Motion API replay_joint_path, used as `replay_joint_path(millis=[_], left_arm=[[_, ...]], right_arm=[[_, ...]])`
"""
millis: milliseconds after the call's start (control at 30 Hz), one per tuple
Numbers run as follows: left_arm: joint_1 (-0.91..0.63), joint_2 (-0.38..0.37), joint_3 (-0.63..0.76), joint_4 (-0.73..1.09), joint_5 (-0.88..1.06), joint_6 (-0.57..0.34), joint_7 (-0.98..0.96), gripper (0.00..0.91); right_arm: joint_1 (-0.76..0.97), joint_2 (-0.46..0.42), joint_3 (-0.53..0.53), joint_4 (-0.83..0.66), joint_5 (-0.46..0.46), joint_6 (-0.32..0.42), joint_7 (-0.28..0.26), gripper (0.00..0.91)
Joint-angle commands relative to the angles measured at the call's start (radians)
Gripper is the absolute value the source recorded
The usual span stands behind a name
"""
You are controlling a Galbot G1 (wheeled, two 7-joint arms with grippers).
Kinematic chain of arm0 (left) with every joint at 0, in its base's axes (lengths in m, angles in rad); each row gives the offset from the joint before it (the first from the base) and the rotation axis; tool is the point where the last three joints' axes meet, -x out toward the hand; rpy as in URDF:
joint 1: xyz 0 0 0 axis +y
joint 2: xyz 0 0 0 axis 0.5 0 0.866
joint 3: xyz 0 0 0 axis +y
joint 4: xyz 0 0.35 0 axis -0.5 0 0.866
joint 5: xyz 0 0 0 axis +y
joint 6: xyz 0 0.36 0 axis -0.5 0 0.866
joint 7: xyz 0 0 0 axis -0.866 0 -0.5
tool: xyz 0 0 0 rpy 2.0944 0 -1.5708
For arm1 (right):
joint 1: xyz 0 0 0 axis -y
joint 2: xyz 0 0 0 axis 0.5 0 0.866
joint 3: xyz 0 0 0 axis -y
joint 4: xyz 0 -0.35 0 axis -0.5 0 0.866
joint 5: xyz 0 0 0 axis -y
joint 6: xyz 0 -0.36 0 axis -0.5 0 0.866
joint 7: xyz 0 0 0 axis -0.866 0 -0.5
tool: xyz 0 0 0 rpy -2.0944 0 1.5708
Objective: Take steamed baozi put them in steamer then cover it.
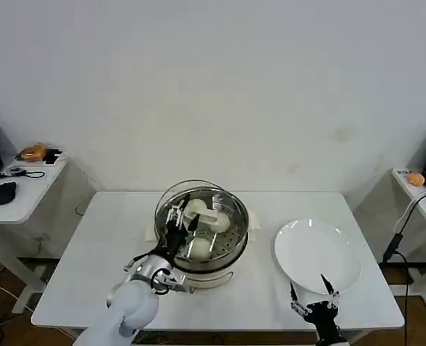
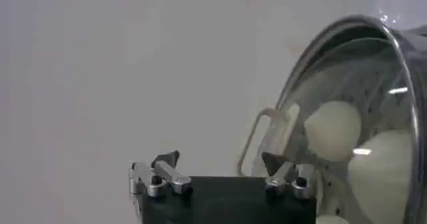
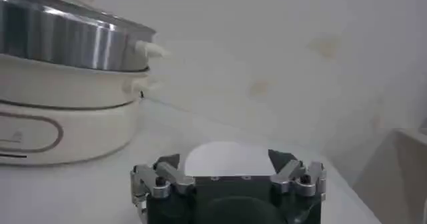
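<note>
while the cover (image 1: 198,213) rests on the steamer (image 1: 231,252), both grippers (image 1: 180,220) (image 1: 312,292) gape.

The left gripper (image 1: 178,220) hangs over the middle of the tabletop, fingers spread wide, wrist angled forward. The right gripper (image 1: 311,288) waits at the front right edge, fingers apart.

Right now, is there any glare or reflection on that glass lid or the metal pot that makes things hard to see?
Head view: the cover shows light glints, yet the baozi remain visible through it. Left wrist view: bright streaks cross the glass, softening the buns behind. Right wrist view: the steamer wall carries vertical bright and dark bands of reflection.
</note>
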Motion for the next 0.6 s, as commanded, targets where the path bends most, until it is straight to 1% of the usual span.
replay_joint_path(millis=[33,233,600], left_arm=[[-0.039,0.005,0.022,0.002,0.064,0.015,0.014,0.907],[-0.028,0.005,0.027,-0.02,0.055,0.019,0.018,0.907],[-0.062,0.004,0.039,0.0,0.059,0.019,0.024,0.907]], right_arm=[[0.001,0.002,-0.002,-0.002,0.0,0.001,0.001,0.907],[0.003,0.005,-0.006,-0.005,-0.003,0.001,0.001,0.907],[0.001,0.008,-0.012,-0.009,-0.008,0.004,0.002,0.907]])
